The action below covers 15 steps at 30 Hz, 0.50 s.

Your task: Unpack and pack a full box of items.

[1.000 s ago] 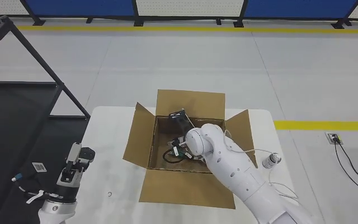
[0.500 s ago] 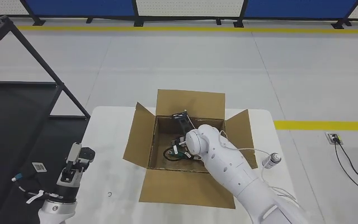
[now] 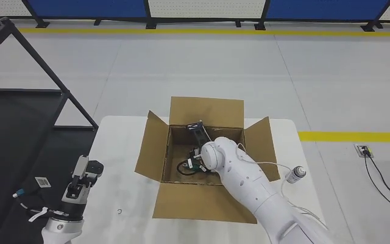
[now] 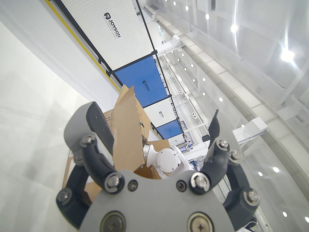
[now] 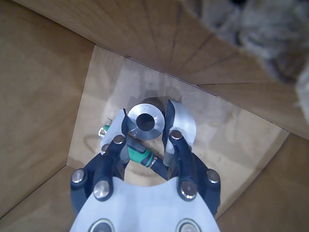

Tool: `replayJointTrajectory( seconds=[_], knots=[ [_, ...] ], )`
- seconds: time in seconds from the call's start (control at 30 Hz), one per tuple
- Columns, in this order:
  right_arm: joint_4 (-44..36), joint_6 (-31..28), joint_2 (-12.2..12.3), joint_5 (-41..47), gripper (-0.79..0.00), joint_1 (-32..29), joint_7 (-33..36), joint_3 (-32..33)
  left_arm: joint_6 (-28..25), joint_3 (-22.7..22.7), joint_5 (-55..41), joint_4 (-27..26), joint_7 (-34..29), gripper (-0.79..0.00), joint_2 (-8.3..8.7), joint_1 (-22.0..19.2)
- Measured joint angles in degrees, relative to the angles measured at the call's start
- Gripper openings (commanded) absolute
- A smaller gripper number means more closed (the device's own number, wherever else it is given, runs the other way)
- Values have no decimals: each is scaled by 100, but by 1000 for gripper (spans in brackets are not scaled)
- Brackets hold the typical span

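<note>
An open cardboard box (image 3: 177, 201) stands in the middle of the white table. My right arm (image 3: 231, 168) leans into it from the front right. Inside, my right gripper (image 5: 147, 107) is closing on a short silver metal cylinder (image 5: 157, 121) with a dark hole in its middle, one finger on each side. A green and black tool (image 5: 140, 154) (image 3: 184, 169) lies on the box floor under the fingers; a cable curls beside the wrist. My left gripper (image 4: 154, 126) is open, holds nothing and points upward at the table's front left corner (image 3: 82, 174).
A black item (image 3: 198, 129) leans at the back of the box. Something grey and fuzzy (image 5: 265, 25) sits blurred against a box wall. A small spray can (image 3: 295, 175) lies on the table right of the box. A tiny ring (image 3: 119, 211) lies front left.
My right arm has leaned slightly further left and deeper into the box. The left arm has not moved.
</note>
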Motion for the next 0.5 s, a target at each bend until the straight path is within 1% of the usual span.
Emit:
replayJointTrajectory(
  seconds=[0.03, 0.1, 0.13, 0.37, 0.5],
  knots=[
    [20, -12, -5, -5, -665, 4, -10, 7, 0, 0, 0, 0, 0, 0, 0, 0],
    [51, -39, -12, -23, -763, 10, -44, 28, 0, 0, 0, 0, 0, 0, 0, 0],
    [53, -50, -11, -27, -785, 9, -69, 44, 0, 0, 0, 0, 0, 0, 0, 0],
    [-202, -68, 70, -187, -785, -103, -158, 202, 0, 0, 0, 0, 0, 0, 0, 0],
    [-676, -7, 188, -418, -785, -303, -112, 331, 0, 0, 0, 0, 0, 0, 0, 0]
  ],
)
